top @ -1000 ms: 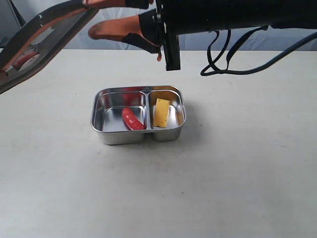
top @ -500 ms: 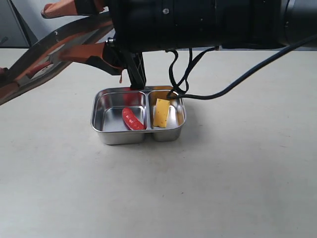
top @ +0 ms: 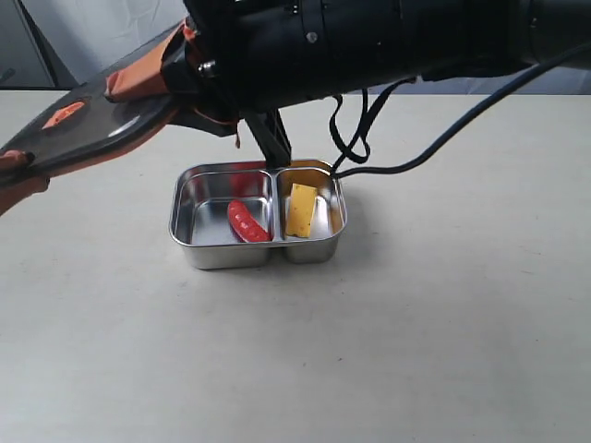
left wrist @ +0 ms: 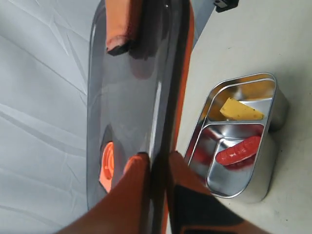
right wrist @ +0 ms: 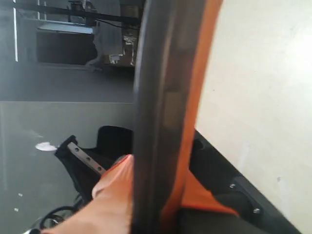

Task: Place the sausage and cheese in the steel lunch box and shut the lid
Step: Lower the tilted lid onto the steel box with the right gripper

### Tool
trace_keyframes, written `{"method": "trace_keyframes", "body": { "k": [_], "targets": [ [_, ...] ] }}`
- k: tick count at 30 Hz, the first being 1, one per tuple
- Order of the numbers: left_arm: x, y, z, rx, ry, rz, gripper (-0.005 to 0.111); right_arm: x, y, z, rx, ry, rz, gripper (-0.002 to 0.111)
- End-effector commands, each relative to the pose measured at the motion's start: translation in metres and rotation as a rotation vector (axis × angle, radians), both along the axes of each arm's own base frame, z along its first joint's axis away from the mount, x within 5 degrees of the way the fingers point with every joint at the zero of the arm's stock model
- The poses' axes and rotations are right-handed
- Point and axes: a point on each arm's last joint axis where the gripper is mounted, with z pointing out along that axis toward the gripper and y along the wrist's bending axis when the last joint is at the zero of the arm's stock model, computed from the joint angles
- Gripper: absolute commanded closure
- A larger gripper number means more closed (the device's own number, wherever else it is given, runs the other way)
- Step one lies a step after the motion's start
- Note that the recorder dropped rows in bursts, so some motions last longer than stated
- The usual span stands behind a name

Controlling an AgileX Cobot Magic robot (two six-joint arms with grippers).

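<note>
The steel lunch box (top: 189,242) stands open in the middle of the table. The red sausage (top: 247,221) lies in its left compartment and the yellow cheese (top: 301,209) in its right one. The dark lid (top: 92,129), orange tab (top: 65,113) up, hangs tilted above the table, left of and behind the box. My left gripper (top: 17,171) is shut on its left end, and my right gripper (top: 171,78) is shut on its right end. Seen edge-on, the lid (left wrist: 126,97) runs between the left fingers (left wrist: 139,170), with the box (left wrist: 273,97), sausage (left wrist: 239,150) and cheese (left wrist: 241,110) beyond. In the right wrist view the lid (right wrist: 161,73) sits between orange fingers (right wrist: 114,190).
The right arm's black body (top: 369,37) stretches across the top of the exterior view, above the box's far side, with black cables (top: 369,138) looping down near the box's back right corner. The pale table (top: 443,305) extends in front and to the right.
The right arm swept left across the view and closed on the lid's right end. The lid swung from a steep tilt to a flatter one, tab side up.
</note>
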Motion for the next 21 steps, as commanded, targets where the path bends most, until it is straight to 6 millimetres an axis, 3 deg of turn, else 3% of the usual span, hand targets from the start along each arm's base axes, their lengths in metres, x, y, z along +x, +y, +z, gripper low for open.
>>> {"method": "trace_keyframes", "body": {
  "k": [1,3,6,8,14,16,17,21],
  "targets": [
    [-0.003,-0.004,0.004,-0.094,0.031,-0.036,0.102,0.003,-0.002,0.001,-0.129,-0.181,0.044,0.109],
    [-0.004,-0.006,0.004,-0.104,0.039,-0.05,0.094,0.006,-0.001,0.005,-0.125,-0.201,0.029,0.109],
    [-0.004,-0.007,0.004,-0.129,0.05,-0.061,0.06,0.015,-0.008,0.006,-0.16,-0.247,-0.007,0.109],
    [-0.005,-0.007,0.006,-0.163,0.055,-0.06,0.05,0.026,-0.022,0.005,-0.185,-0.251,-0.033,0.109],
    [-0.003,-0.005,0.008,-0.411,0.152,0.012,0.051,0.064,-0.083,-0.003,-0.179,-0.22,-0.067,0.109],
    [0.0,-0.002,0.011,-0.47,0.145,0.057,0.051,0.082,-0.106,-0.021,-0.08,-0.106,-0.024,0.109],
    [0.002,0.001,0.012,-0.512,0.141,0.095,0.053,0.102,-0.117,-0.042,-0.016,-0.072,-0.061,0.109],
    [0.016,0.001,0.009,-0.693,0.238,0.154,0.056,0.131,-0.131,-0.094,-0.082,-0.038,-0.059,0.109]
  ]
}}
